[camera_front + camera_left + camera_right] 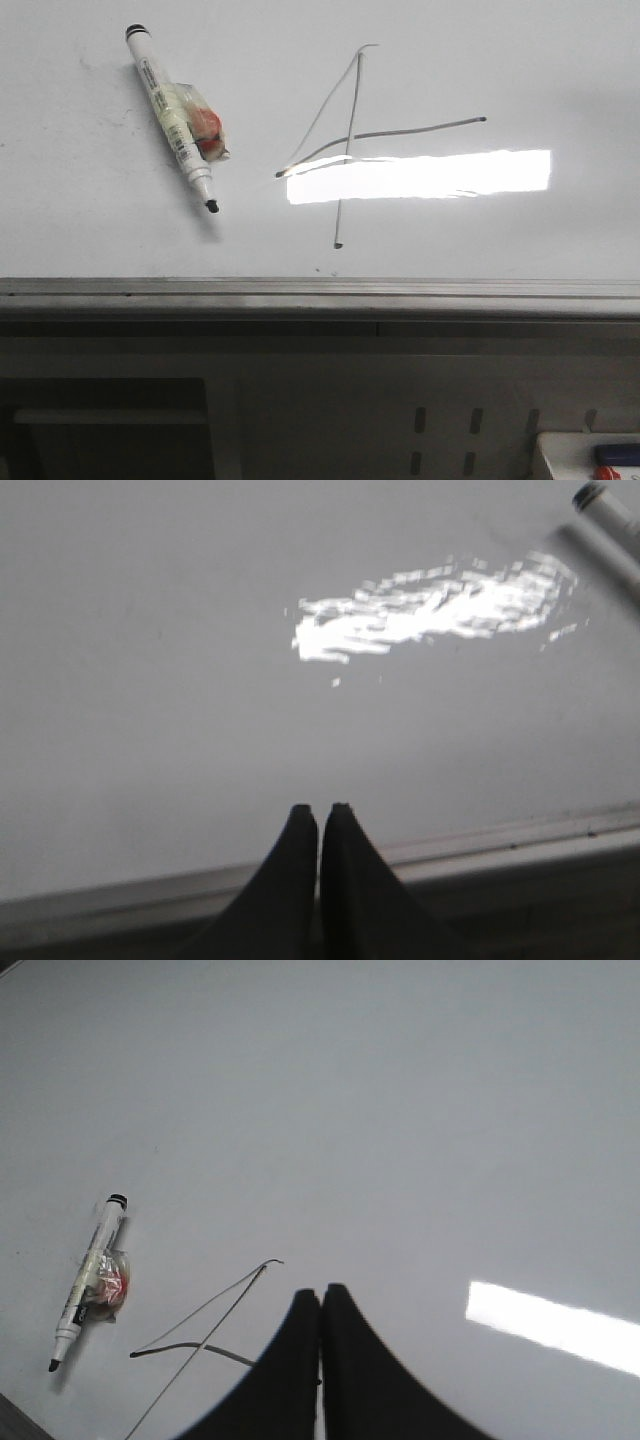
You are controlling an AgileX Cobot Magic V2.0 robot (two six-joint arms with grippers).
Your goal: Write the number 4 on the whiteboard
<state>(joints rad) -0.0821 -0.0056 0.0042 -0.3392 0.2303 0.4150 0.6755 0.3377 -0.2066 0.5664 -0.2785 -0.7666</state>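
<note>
The number 4 [350, 140] is drawn in thin dark-grey lines on the whiteboard [500, 60], with slanted stroke, long crossbar and vertical stem. It also shows in the right wrist view [205, 1325], partly hidden by my fingers. A white marker [170, 115] with red-and-clear tape round it lies uncapped on the board left of the figure, held by nothing. My left gripper [319, 810] is shut and empty above the board's lower rail [520, 845]. My right gripper [321, 1292] is shut and empty over the board, beside the figure. Neither gripper shows in the front view.
A grey metal rail [320, 295] runs along the board's lower edge. Below it is a dark shelf, and a white tray [590, 455] with small items at the lower right. A bright light reflection [420, 175] lies across the figure. The marker's cap end [605, 510] shows in the left wrist view.
</note>
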